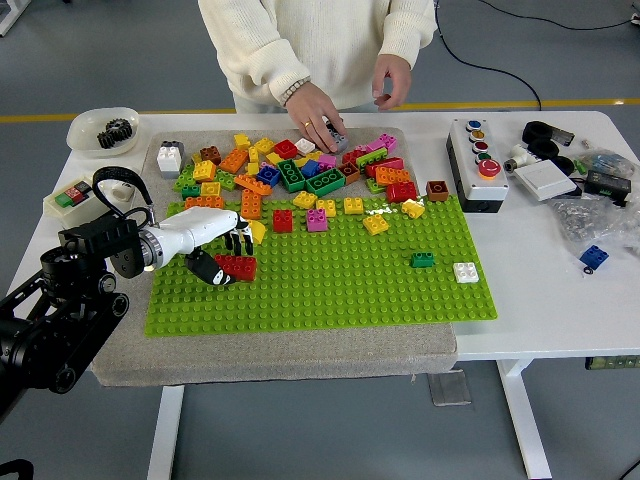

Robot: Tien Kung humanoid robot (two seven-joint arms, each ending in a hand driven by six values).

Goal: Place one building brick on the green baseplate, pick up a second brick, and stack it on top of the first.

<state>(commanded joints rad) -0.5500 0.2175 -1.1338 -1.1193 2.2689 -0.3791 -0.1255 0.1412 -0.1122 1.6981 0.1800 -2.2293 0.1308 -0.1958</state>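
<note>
The green baseplate (pixel 330 285) lies on a grey mat in the middle of the table. My left hand (pixel 224 256) reaches in from the left over the plate's left part. Its thumb and fingers curl around the left end of a flat red brick (pixel 238 266) that rests on the studs. A yellow brick (pixel 256 231) lies just behind the fingertips. A heap of loose coloured bricks (pixel 300 165) covers the mat and the plate's far edge. My right arm does not show.
A person stands at the far side, one hand (pixel 318 116) resting on the heap by a grey brick, the other raised at the torso. A small green brick (pixel 422 260) and a white one (pixel 465 271) sit at the plate's right. A button box (pixel 477 162) stands to the right.
</note>
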